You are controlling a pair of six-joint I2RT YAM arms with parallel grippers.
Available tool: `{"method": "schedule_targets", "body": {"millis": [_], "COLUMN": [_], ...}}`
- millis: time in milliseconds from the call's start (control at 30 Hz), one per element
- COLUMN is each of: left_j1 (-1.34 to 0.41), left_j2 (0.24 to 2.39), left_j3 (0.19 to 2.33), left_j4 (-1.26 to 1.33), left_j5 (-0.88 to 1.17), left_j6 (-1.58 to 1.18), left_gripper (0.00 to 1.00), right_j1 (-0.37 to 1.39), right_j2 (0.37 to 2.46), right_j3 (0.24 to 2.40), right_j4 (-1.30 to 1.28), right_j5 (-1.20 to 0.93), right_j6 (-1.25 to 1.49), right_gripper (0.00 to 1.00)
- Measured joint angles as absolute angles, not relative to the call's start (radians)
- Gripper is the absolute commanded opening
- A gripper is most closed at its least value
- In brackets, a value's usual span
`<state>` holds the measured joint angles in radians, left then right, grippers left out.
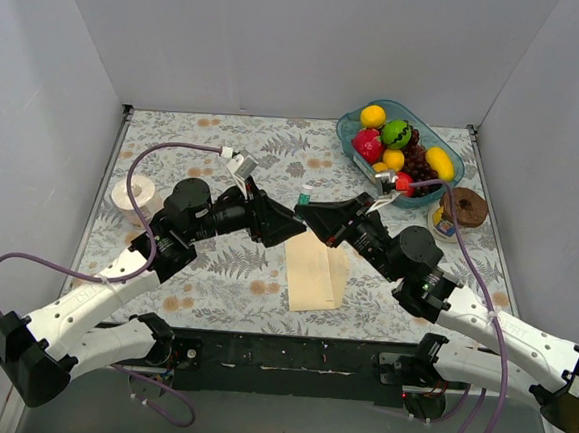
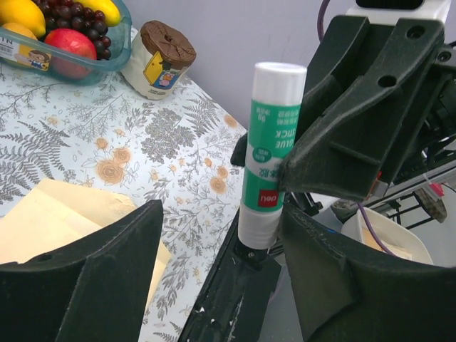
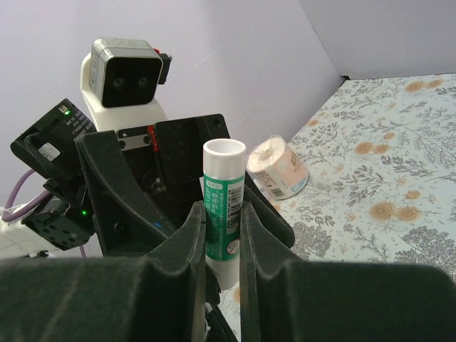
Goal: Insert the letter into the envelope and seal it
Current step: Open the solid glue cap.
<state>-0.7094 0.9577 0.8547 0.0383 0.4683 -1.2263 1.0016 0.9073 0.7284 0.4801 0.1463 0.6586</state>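
Note:
The pale cream envelope [image 1: 315,274] lies flat on the patterned table in front of both arms, and its corner shows in the left wrist view [image 2: 57,214]. I cannot make out the letter as a separate sheet. Above the envelope's far end my right gripper [image 1: 311,218] [image 3: 223,235] is shut on a green-and-white glue stick [image 3: 224,196] [image 2: 271,157], held upright with its white cap on top. My left gripper [image 1: 287,223] [image 2: 221,263] faces it, open, its jaws wide on either side of the stick's lower end; one finger is close beside the stick, the other well away.
A blue container of toy fruit [image 1: 400,145] sits at the back right, with a brown-lidded jar [image 1: 461,210] beside it. A roll of tape [image 1: 136,196] [image 3: 279,169] lies at the left. Grey walls close off three sides.

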Motion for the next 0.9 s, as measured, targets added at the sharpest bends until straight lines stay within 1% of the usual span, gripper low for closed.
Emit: {"method": "schedule_targets", "body": {"millis": [200,333,367,433,467,500,567,600,633,800,900], "left_j1": [-0.71,-0.712,-0.714,-0.717,-0.718,-0.719,-0.722,-0.723,-0.724,-0.724,-0.724], "left_j2": [0.974,0.975,0.974,0.974,0.974,0.974,0.974,0.974,0.974,0.974,0.974], "left_j3": [0.87,0.873,0.873,0.873,0.873,0.873,0.874,0.874,0.873,0.874,0.874], "left_j4": [0.039,0.04,0.042,0.044,0.047,0.048,0.054,0.054,0.054,0.054,0.047], "left_j5": [0.456,0.456,0.457,0.459,0.46,0.463,0.472,0.476,0.479,0.482,0.482], "left_j6": [-1.226,-1.226,-1.226,-1.227,-1.227,-1.227,-1.228,-1.229,-1.228,-1.225,-1.217], "left_gripper": [0.57,0.5,0.45,0.4,0.33,0.29,0.18,0.04,0.0,0.0,0.0], "right_j1": [1.002,1.002,1.002,1.002,1.002,1.001,1.001,1.001,1.0,1.0,1.0], "right_j2": [0.908,0.908,0.908,0.908,0.908,0.91,0.913,0.915,0.917,0.918,0.918], "right_j3": [0.722,0.722,0.722,0.722,0.722,0.722,0.721,0.721,0.721,0.721,0.723], "right_j4": [0.48,0.48,0.48,0.479,0.479,0.479,0.477,0.476,0.476,0.475,0.467], "right_j5": [0.146,0.146,0.146,0.147,0.147,0.147,0.15,0.152,0.153,0.155,0.154], "right_j6": [0.659,0.659,0.659,0.659,0.659,0.659,0.659,0.658,0.66,0.659,0.655], "right_gripper": [0.01,0.01,0.01,0.01,0.01,0.01,0.01,0.01,0.01,0.01,0.11]}}
